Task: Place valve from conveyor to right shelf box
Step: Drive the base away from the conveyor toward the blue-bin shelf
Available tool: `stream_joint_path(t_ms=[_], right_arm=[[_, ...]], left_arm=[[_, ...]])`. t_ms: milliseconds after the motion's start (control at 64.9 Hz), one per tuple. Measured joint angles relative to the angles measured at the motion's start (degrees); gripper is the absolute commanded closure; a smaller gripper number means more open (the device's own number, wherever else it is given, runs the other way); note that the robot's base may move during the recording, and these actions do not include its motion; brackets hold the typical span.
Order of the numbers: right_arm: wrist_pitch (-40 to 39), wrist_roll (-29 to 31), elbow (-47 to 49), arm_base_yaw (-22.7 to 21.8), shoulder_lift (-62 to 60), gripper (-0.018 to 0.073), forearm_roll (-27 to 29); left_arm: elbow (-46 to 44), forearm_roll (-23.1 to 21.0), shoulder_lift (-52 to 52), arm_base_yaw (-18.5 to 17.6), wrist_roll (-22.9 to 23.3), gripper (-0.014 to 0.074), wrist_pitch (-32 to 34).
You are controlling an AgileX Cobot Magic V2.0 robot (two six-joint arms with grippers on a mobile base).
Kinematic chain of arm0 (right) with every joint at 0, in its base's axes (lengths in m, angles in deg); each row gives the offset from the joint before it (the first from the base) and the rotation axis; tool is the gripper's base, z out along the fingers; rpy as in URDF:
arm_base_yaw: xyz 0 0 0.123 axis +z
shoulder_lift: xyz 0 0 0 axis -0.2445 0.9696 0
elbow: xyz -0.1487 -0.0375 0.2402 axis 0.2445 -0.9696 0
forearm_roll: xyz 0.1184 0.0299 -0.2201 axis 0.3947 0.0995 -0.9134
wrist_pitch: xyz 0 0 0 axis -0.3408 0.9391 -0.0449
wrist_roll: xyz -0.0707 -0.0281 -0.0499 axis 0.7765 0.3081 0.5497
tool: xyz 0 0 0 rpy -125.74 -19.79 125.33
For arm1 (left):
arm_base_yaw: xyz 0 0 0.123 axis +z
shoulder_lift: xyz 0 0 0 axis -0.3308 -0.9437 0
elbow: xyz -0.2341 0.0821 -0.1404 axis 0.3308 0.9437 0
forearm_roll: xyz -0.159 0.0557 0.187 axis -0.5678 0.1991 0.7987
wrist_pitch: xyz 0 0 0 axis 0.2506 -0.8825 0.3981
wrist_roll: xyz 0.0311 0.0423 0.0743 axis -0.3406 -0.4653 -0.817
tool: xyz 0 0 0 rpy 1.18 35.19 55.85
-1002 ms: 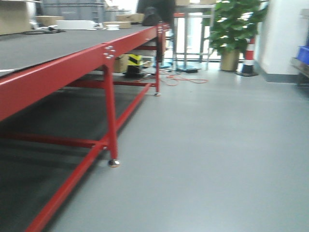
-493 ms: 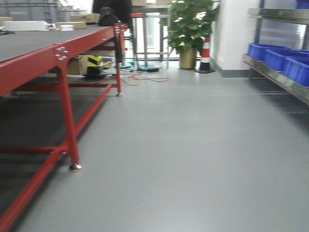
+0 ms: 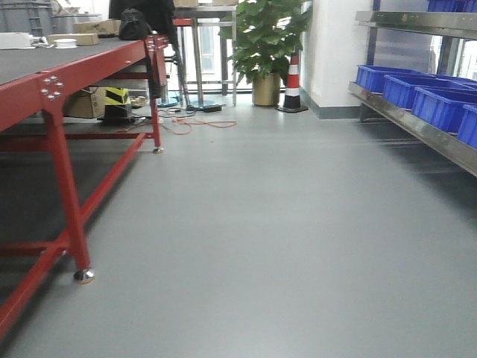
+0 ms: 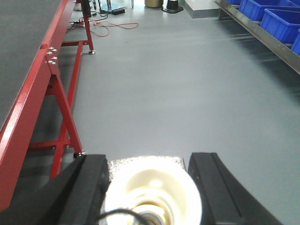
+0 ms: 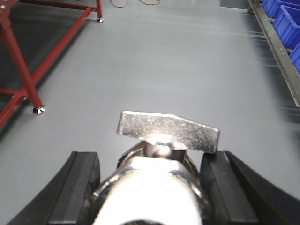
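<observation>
Between the black fingers [image 4: 86, 187] of the left gripper [image 4: 147, 161], at 6 o'clock in the left wrist view, sits the capped valve [image 4: 152, 192]. It has a round, glossy cream plastic cap on a grainy silver body, and the fingers pinch it from both sides. The right gripper [image 5: 151, 157] likewise clamps a handled valve [image 5: 154, 187], at 6 o'clock in the right wrist view. This one is polished rounded metal, topped by a flat, rough-cast rectangular handle [image 5: 166, 131] that tilts slightly down to the right.

From the front view, the conveyor [image 3: 30, 63] fills 9 to 10 o'clock. It is a flat, matte dark grey belt edged by a red-painted rail [image 3: 89, 67] with a cluster of bolts. It stands on red square-tube legs [image 3: 63, 179], and the near leg ends in a shiny round foot [image 3: 83, 276]. Cardboard boxes [image 3: 97, 26] rest on its far end, and a yellow-and-black striped object [image 3: 115, 95] sits beneath it.

At 2 to 3 o'clock a steel shelf [image 3: 417, 123] carries a row of blue boxes [image 3: 440, 104] with open tops. Smooth grey floor [image 3: 261, 224] runs wide and bare between conveyor and shelf. At 12 o'clock stand a leafy potted plant [image 3: 264, 37] and a red-and-white striped cone [image 3: 292, 78], with an orange cable [image 3: 197, 123] looped on the floor near the conveyor's far legs.
</observation>
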Motion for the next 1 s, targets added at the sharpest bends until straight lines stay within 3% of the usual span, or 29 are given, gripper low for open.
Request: stream_joint_path(t_ms=[1002], right_arm=[[0.0,0.0,0.0,0.0,0.0,0.0712,0.0]], left_arm=[[0.0,0.1,0.0,0.0,0.0,0.0708,0.1]])
